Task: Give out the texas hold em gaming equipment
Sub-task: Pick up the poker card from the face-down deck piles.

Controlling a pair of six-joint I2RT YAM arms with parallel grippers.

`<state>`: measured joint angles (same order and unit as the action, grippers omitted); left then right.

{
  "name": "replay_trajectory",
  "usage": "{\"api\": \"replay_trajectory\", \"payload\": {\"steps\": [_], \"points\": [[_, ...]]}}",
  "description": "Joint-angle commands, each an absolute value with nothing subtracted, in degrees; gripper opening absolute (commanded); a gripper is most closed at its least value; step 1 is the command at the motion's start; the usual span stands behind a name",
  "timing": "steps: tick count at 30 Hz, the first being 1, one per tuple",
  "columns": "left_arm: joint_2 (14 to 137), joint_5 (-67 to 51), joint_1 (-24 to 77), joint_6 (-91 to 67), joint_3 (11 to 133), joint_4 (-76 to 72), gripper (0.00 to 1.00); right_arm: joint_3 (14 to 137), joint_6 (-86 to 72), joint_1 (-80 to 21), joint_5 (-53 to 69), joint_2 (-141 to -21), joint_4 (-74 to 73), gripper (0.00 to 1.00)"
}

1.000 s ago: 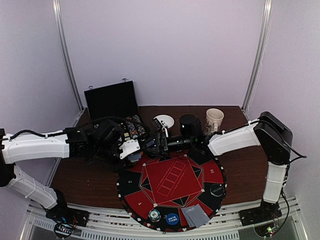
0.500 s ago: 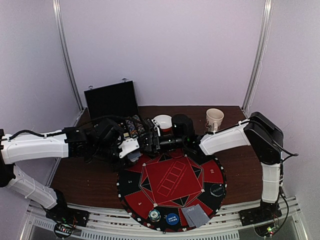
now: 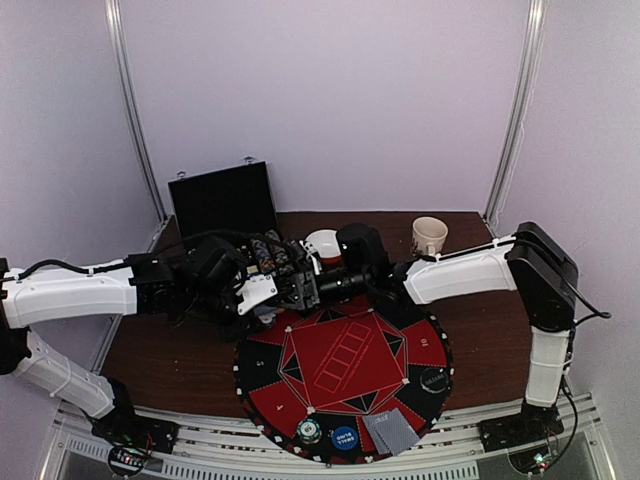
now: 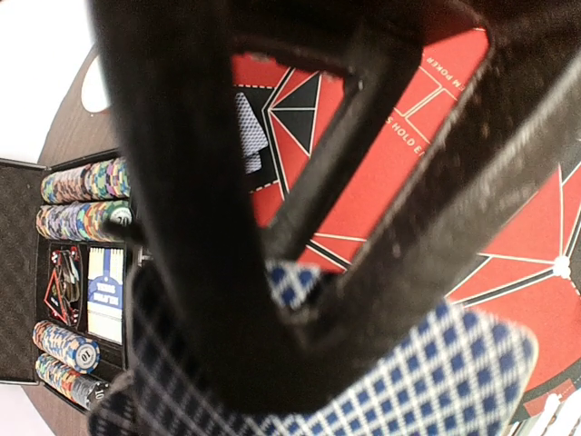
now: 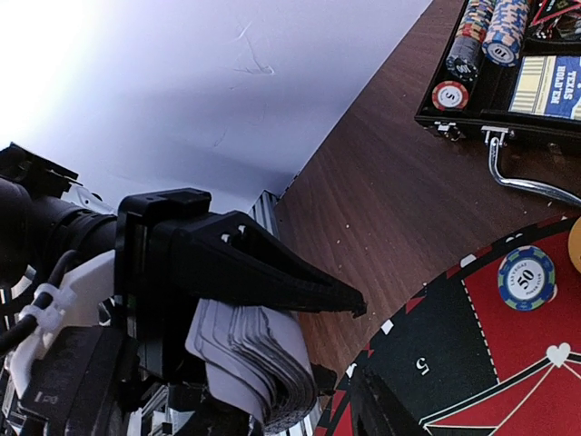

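My left gripper (image 3: 262,298) is shut on a deck of playing cards (image 3: 256,293) over the mat's far-left edge. The blue-checked card backs fill the bottom of the left wrist view (image 4: 436,372). The right wrist view shows the deck edge-on (image 5: 259,363) under the left gripper's upper finger (image 5: 263,268). My right gripper (image 3: 298,287) is right against the deck; dark blur hides how its jaws stand. Chip stacks (image 3: 270,255) fill the open case. Two cards (image 3: 390,432) and two chips (image 3: 308,431) lie on the mat's near edge.
The round red-and-black mat (image 3: 345,365) covers the table's middle. The black case (image 3: 222,200) stands open at the back left. A white bowl (image 3: 325,243) and a mug (image 3: 428,238) sit behind the mat. A black disc (image 3: 432,378) lies on the mat's right.
My right gripper has moved left along the mat's far edge until it meets the deck in my left gripper. The left arm has barely moved.
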<state>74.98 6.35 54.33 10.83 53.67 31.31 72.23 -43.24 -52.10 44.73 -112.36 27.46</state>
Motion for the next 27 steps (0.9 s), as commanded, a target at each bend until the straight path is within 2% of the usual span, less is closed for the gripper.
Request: {"api": "replay_trajectory", "payload": {"steps": [1,11,23,27], "points": [[73.79,6.48,54.32,10.8,53.48,28.73,0.45,73.94,-38.32,-51.82,41.43,-108.8,20.69,0.38],[74.0,6.5,54.32,10.72,53.53,29.01,0.45,74.67,-34.76,-51.78,40.14,-106.16,15.1,0.29],[74.01,6.5,54.32,10.56,53.18,29.01,0.45,76.05,-31.57,-51.69,39.45,-103.97,9.97,0.0],[73.84,6.5,54.32,10.42,52.84,29.03,0.45,76.46,-29.14,-51.34,38.63,-102.17,6.51,0.0]]}}
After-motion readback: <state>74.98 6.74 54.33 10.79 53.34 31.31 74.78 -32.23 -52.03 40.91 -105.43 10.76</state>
